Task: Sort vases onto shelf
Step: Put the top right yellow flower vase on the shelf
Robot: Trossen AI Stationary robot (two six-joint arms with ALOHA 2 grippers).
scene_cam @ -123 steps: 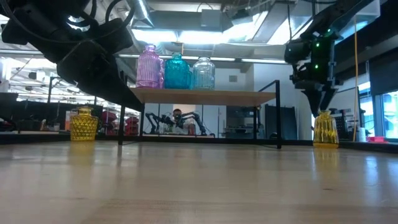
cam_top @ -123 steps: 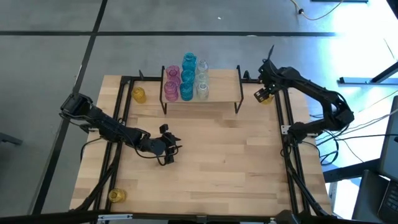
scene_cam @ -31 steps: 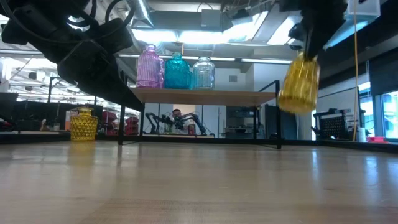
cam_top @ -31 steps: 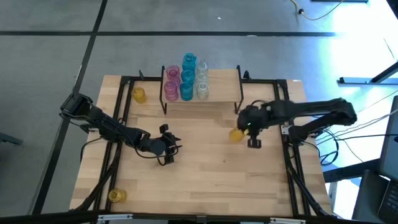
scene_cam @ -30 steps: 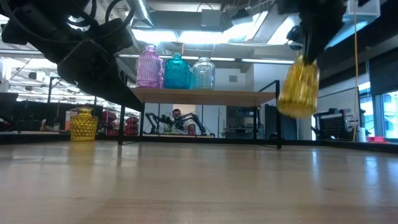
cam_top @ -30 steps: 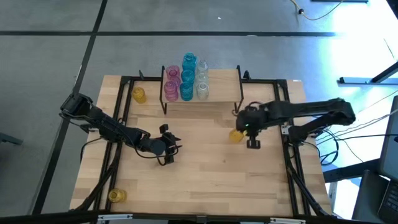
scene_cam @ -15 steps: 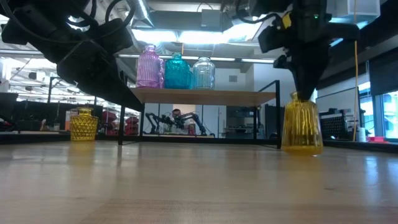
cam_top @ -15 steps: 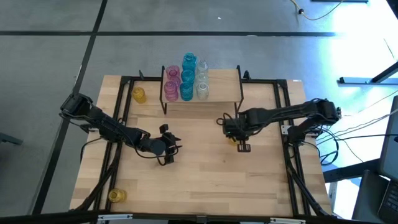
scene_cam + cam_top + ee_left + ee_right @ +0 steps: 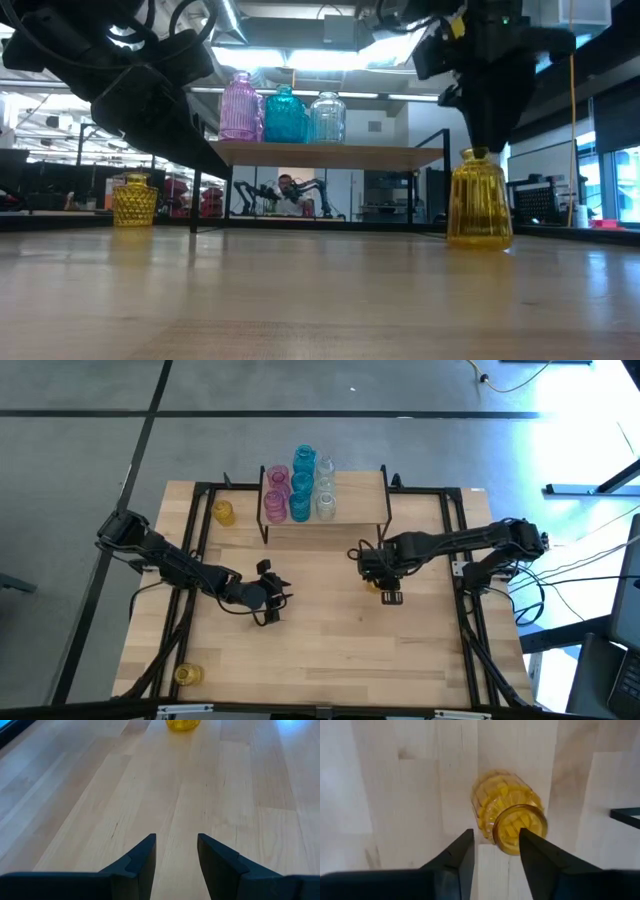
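Overhead, low and both wrist views of a wooden tabletop (image 9: pixel 330 650). Shelf (image 9: pixel 355 505) stands at 12 o'clock on the tabletop, carrying pink, teal and clear vases (image 9: pixel 299 488) grouped on its left half; low view shows a pink, a teal and a clear one in a row on the top board. Right hand (image 9: pixel 384 588) is just in front of the shelf's right legs, at approx. 2 o'clock from tabletop centre, pointing straight down over an amber vase (image 9: pixel 480 205). That vase stands upright on the tabletop; low view shows its base on the wood w/ the hand directly above its neck. Right wrist view: vase mouth lies off to the right, under the right finger's tip, not between the two fingers (image 9: pixel 457 855), which are apart; contact cannot be told. Left hand (image 9: pixel 272 603) waits at approx. 9 o'clock from centre, low over bare wood, fingers (image 9: pixel 142 857) apart, nothing between them. Other amber vases: one at the far-left corner beside the shelf (image 9: pixel 223 512), at 11 o'clock; one near the front-left corner (image 9: pixel 186 674), at 7 o'clock. Black frame rails (image 9: pixel 190 540) run along the tabletop's left and right sides.
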